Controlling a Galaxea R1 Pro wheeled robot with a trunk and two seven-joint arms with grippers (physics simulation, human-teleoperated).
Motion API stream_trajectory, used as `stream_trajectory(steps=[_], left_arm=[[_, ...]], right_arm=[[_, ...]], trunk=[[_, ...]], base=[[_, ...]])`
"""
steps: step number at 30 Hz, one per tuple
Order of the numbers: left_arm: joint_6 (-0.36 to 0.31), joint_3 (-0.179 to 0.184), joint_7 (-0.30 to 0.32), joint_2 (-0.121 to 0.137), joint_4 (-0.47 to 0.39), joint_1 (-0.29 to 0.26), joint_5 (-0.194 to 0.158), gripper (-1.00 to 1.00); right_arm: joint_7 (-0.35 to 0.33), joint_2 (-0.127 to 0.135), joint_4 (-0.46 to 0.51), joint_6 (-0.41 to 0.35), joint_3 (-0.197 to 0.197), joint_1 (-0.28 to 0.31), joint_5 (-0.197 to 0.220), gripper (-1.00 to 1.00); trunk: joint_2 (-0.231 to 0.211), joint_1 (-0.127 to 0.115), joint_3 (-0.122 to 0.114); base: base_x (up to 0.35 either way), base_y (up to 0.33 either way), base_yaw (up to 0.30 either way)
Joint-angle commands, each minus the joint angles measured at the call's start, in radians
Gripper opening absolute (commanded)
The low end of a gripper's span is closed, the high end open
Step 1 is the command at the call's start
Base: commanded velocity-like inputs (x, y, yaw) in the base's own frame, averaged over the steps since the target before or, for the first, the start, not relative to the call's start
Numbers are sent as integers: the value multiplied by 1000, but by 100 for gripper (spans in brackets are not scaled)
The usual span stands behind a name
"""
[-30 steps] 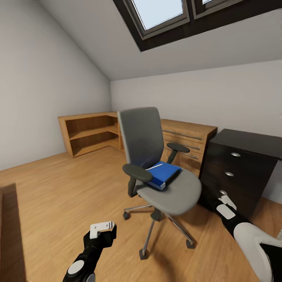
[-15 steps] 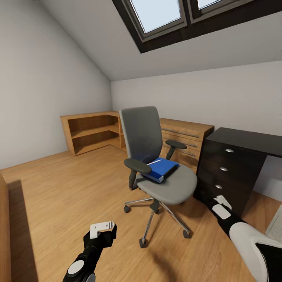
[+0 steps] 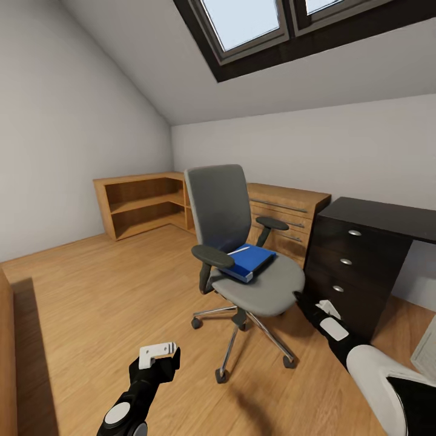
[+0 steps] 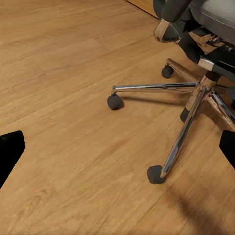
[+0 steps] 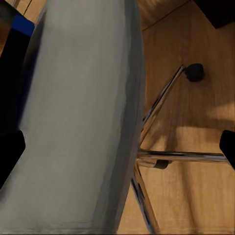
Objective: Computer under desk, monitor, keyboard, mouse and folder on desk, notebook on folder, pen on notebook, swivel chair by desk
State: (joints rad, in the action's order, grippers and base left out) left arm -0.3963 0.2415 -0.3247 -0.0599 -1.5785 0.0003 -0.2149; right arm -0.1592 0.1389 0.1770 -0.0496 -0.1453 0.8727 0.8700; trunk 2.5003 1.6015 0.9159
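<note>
Reached the right tool [image 3: 316, 307], fingers spread and empty, beside the grey upholstered swivel chair [image 3: 261, 283], likely for its bright blue folder [image 3: 247, 261].

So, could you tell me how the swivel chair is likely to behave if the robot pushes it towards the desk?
The swivel chair would probably roll easily: it stands on casters on smooth wood floor. It may spin rather than travel straight. The blue folder lying loose on the seat could slide.
</note>
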Motion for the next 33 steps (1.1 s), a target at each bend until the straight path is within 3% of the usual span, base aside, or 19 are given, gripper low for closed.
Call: stream_trajectory(steps=[1,19,33], left_arm=[[-3,1,-8,0,-2,0,-11,100],[-2,2,-8,0,-2,0,-11,100],[-1,2,-8,-1,-2,0,-9,100]], right_arm=[[-10,-4,-1,-34,-8,0,2,100],[-20,-24,-17,-250,-8,0,6,100],[-20,-33,-17,-274,-8,0,6,100]], trunk=[[0,0,1],[0,0,1],[0,0,1]], base=[[0,0,0],[2,0,0],[97,0,0]])
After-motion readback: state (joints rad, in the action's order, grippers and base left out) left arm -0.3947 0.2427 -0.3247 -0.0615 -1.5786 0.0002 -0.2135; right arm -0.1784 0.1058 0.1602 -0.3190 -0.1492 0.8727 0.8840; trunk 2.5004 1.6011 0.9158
